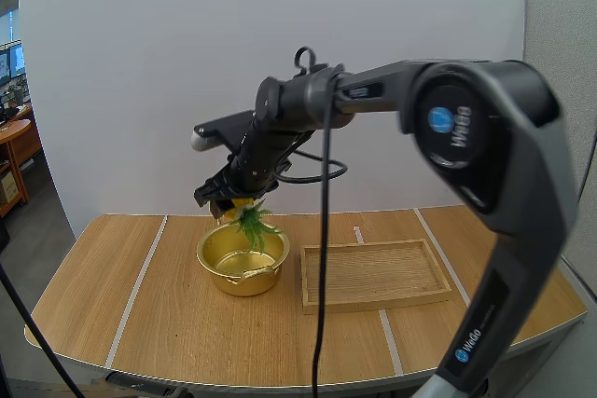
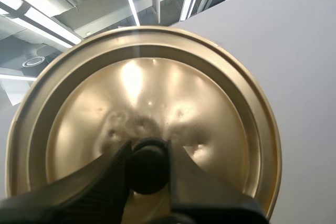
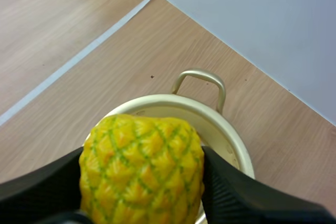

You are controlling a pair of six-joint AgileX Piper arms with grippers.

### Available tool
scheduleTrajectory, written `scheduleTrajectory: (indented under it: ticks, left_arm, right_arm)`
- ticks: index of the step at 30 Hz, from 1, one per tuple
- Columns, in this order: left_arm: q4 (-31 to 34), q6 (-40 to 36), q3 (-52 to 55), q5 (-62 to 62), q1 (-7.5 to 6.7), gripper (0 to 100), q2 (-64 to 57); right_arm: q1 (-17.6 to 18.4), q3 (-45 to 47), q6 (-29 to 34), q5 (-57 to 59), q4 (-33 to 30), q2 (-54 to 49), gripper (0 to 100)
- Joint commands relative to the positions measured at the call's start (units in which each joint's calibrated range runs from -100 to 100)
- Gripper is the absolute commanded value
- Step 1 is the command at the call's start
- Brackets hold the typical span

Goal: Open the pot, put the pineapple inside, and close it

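A gold pot (image 1: 242, 263) stands open on the table, left of the middle. My right gripper (image 1: 227, 199) hangs just above the pot's far rim, shut on a yellow pineapple (image 1: 244, 205) whose green leaves (image 1: 255, 226) droop into the pot. In the right wrist view the pineapple (image 3: 142, 174) sits pinched between the two black fingers (image 3: 231, 195), directly over the pot (image 3: 220, 129) and its loop handle (image 3: 202, 80). In the left wrist view my left gripper (image 2: 149, 169) is shut on the black knob (image 2: 148, 165) of the gold lid (image 2: 142, 114), held up in the air.
A shallow wooden tray (image 1: 375, 274) lies right of the pot. The wooden table (image 1: 121, 295) has pale tape lines across it and open room to the left and front. A white wall stands behind.
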Motion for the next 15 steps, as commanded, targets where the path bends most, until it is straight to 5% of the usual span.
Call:
scheduleTrajectory:
  ticks: [1, 15]
  left_arm:
    - [0.6, -0.6, -0.4, -2.0, -0.15, 0, -0.3]
    - [0.6, -0.6, -0.4, -2.0, -0.15, 0, -0.3]
  right_arm:
    - [0.1, -1.4, -0.1, -0.2, 0.0, 2.5, 0]
    - [0.1, -1.9, -0.1, -0.2, -1.8, 9.8, 0]
